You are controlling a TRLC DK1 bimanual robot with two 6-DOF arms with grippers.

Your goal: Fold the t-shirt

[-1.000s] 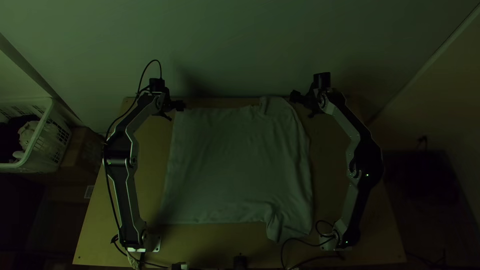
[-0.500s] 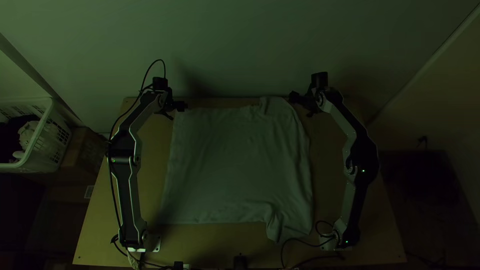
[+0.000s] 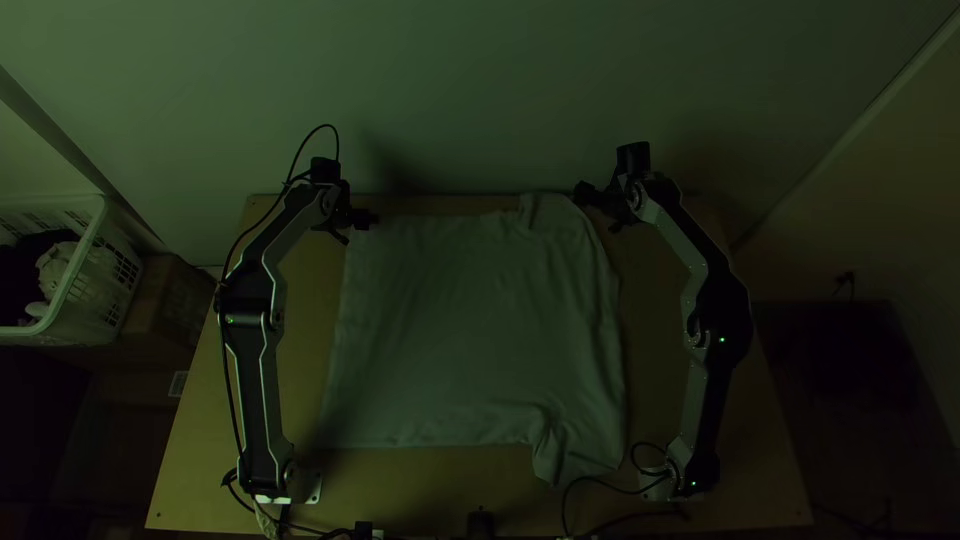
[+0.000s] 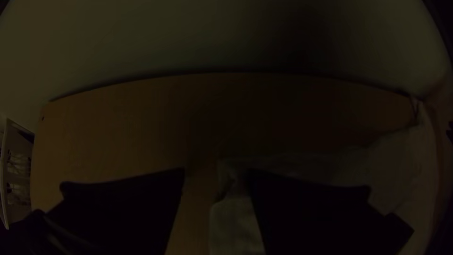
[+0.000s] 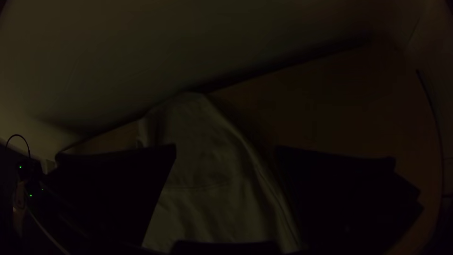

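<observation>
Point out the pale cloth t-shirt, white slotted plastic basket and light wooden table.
Pale cloth t-shirt (image 3: 475, 330): top view, middle of its body.
White slotted plastic basket (image 3: 88, 308): top view, side wall.
Light wooden table (image 3: 655, 340): top view, bare strip between shirt and right arm.

Light wooden table (image 3: 200, 440), shirt (image 3: 470, 330) spread flat across the middle, lightly creased, one sleeve (image 3: 578, 458) jutting towards the near edge, left base (image 3: 305, 488) and right base (image 3: 657, 489) standing near that edge, black cable (image 3: 565, 510) curving near the sleeve.
</observation>
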